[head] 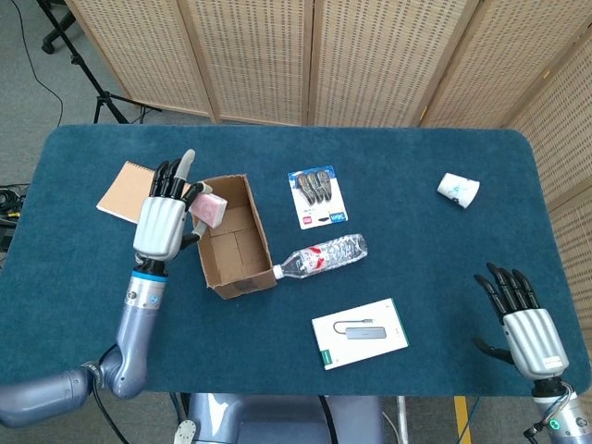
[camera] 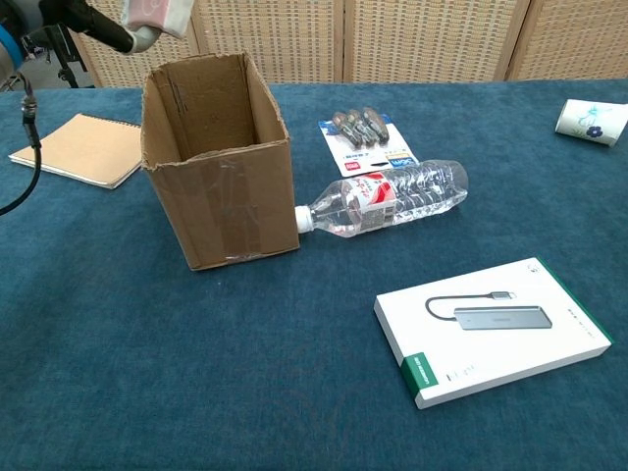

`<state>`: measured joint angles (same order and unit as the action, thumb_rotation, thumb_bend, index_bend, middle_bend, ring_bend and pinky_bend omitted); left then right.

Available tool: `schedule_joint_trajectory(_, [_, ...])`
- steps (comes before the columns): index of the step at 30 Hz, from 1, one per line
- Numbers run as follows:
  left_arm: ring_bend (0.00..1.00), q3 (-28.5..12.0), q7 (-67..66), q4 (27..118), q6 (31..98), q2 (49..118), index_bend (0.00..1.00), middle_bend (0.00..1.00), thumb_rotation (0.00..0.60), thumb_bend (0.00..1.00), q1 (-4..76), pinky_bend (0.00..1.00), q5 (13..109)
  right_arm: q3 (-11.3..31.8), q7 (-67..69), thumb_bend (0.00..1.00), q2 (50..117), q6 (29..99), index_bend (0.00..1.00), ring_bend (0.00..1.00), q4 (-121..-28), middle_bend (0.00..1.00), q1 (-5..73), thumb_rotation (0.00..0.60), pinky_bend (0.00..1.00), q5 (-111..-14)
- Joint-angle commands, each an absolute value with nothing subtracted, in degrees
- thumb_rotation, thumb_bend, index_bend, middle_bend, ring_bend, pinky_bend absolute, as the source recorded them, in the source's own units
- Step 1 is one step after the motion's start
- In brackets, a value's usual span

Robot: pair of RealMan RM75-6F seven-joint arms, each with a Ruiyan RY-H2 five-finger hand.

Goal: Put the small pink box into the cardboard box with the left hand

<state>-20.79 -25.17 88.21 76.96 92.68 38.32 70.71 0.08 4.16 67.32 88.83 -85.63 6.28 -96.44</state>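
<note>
The small pink box is held in the air by my left hand, just over the left rim of the open cardboard box. In the chest view the pink box shows at the top edge, above the cardboard box, with the hand's dark fingers to its left. My right hand hangs open near the table's front right corner, holding nothing; the chest view does not show it.
A spiral notebook lies left of the cardboard box. A plastic bottle lies against the box's right side. A blister pack, a white flat box and a paper cup lie to the right.
</note>
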Motion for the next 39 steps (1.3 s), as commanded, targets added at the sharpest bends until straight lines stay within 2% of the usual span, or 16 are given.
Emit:
schedule_joint_trajectory(1, [0.00, -21.48, -25.71, 87.17, 76.06, 94.03, 0.47, 0.00, 0.600, 0.36, 39.63, 0.00, 69.74, 0.08, 5.04, 0.13, 67.09, 88.80, 0.08, 0.00, -85.35, 0.00, 6.35, 0.600, 0.00, -96.40])
schedule_joint_trajectory(3, [0.00, -21.58, -25.75, 87.07, 75.60, 94.53, 0.47, 0.00, 0.600, 0.35, 40.08, 0.00, 69.20, 0.09, 5.59, 0.13, 66.98, 88.94, 0.08, 0.00, -85.19, 0.00, 6.33, 0.600, 0.00, -96.41])
schedule_joint_trajectory(5, [0.00, -21.43, -26.08, 86.99, 75.48, 94.84, 0.39, 0.00, 0.600, 0.34, 40.53, 0.00, 69.32, 0.11, 6.09, 0.13, 66.90, 89.10, 0.08, 0.00, -85.03, 0.00, 6.29, 0.600, 0.00, -96.40])
schedule_joint_trajectory(7, [0.00, -21.23, -26.26, 87.06, 75.46, 94.97, 0.26, 0.00, 0.600, 0.33, 40.73, 0.00, 69.40, 0.11, 6.30, 0.13, 66.88, 89.18, 0.08, 0.00, -84.92, 0.00, 6.27, 0.600, 0.00, -96.43])
schedule_joint_trajectory(13, [0.00, -20.86, -26.26, 87.94, 75.23, 94.37, 0.15, 0.00, 0.600, 0.31, 40.83, 0.00, 69.21, 0.01, 6.21, 0.13, 66.92, 89.34, 0.08, 0.00, -84.91, 0.00, 6.24, 0.600, 0.00, -96.69])
schedule_joint_trajectory(16, [0.00, -20.66, -26.15, 88.28, 74.96, 93.68, 0.11, 0.00, 0.600, 0.30, 40.67, 0.00, 68.81, 0.01, 5.94, 0.14, 67.00, 89.37, 0.08, 0.00, -84.95, 0.00, 6.22, 0.600, 0.00, -96.72])
schedule_joint_trajectory(23, [0.00, -19.47, -24.98, 91.38, 75.10, 90.35, 0.10, 0.00, 0.600, 0.30, 38.70, 0.00, 68.37, -0.03, 5.27, 0.13, 67.20, 89.09, 0.08, 0.00, -85.01, 0.00, 6.33, 0.600, 0.00, -96.74])
schedule_joint_trajectory(25, [0.00, -18.45, -24.90, 93.59, 75.12, 88.01, 0.10, 0.00, 0.600, 0.30, 37.26, 0.00, 68.08, -0.01, 5.22, 0.13, 67.21, 89.14, 0.08, 0.00, -85.01, 0.00, 6.32, 0.600, 0.00, -96.73])
schedule_joint_trajectory(31, [0.00, -14.01, -19.57, 105.34, 70.33, 72.56, 0.05, 0.00, 0.600, 0.27, 30.64, 0.00, 64.85, 0.04, 4.12, 0.13, 67.44, 88.71, 0.08, 0.00, -85.33, 0.00, 6.34, 0.600, 0.00, -96.37])
schedule_joint_trajectory(34, [0.00, -11.72, -14.36, 107.16, 70.08, 65.84, 0.04, 0.00, 0.600, 0.23, 26.97, 0.00, 66.77, -0.07, 2.93, 0.13, 67.67, 88.95, 0.08, 0.00, -85.62, 0.00, 6.28, 0.600, 0.00, -96.82])
schedule_joint_trajectory(39, [0.00, -7.33, -7.01, 106.20, 72.76, 61.24, 0.00, 0.00, 0.600, 0.22, 21.91, 0.00, 74.11, -0.02, 1.59, 0.13, 67.94, 88.68, 0.08, 0.00, -86.01, 0.00, 6.24, 0.600, 0.00, -96.53])
